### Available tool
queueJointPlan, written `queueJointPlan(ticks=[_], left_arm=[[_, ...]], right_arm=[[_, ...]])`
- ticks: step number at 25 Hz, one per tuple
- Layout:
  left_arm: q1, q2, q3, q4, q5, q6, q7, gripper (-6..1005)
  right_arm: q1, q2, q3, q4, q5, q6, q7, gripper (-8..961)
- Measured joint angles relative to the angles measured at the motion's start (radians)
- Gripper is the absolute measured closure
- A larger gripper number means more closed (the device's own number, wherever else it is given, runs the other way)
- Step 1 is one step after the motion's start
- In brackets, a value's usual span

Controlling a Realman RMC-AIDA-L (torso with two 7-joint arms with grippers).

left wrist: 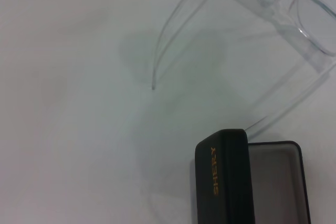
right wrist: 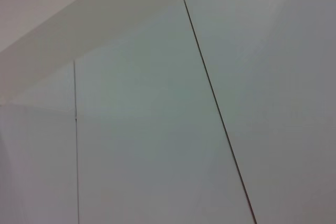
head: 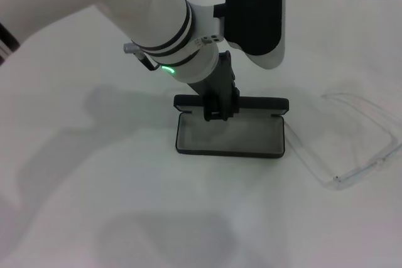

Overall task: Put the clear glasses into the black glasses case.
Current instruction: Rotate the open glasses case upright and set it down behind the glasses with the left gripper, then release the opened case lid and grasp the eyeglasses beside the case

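The black glasses case (head: pixel 229 153) lies open in the middle of the white table, its grey lining showing and its lid standing upright along the far side. My left gripper (head: pixel 220 112) reaches down from the upper left and sits right at the middle of that lid. The left wrist view shows the lid (left wrist: pixel 223 182) with orange lettering. The clear glasses (head: pixel 367 164) lie unfolded on the table to the right of the case, one arm tip close to the case's right end. In the left wrist view the clear glasses (left wrist: pixel 294 3) lie beyond the case. The right gripper is out of view.
The white table (head: pixel 94 174) stretches around the case, with the arm's shadows on its left and front. The left arm's bulky wrist housing (head: pixel 254 10) hangs above the table behind the case. The right wrist view shows only pale wall panels (right wrist: pixel 157 129).
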State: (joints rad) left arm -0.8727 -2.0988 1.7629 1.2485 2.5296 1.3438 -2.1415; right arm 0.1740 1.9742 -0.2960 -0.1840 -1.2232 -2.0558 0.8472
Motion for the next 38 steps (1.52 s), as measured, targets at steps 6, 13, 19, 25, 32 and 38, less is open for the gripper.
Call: queueJointPlan(ticks=[6,13,19,25,32,38], left_arm=[[0.008,0.000,0.032,0.000,0.006,-0.035,-0.023,757],[0.008,0.001,0.052,0.003,0.030,-0.040,-0.066,754],[0.008,0.000,0.062,0.016,0.043,-0.032,-0.085,753],[0.010,0.000,0.059,0.059,0.032,-0.002,-0.099,754],[0.021,0.003,0.044,0.134,0.031,0.022,-0.130,755],[0.072,0.002,-0.060,0.262,-0.071,0.047,-0.140,755]], right_arm=[[0.001,0.000,0.000,0.000,0.000,0.000,0.000,77],[0.000,0.000,0.000,0.000,0.000,0.000,-0.001,77],[-0.001,0.000,0.000,0.000,-0.001,0.000,-0.001,77],[-0.002,0.000,0.000,0.000,-0.001,0.000,-0.001,78],[-0.010,-0.001,0.000,-0.001,0.006,-0.002,-0.001,78],[-0.016,-0.004,-0.004,-0.015,0.008,-0.004,0.001,78]])
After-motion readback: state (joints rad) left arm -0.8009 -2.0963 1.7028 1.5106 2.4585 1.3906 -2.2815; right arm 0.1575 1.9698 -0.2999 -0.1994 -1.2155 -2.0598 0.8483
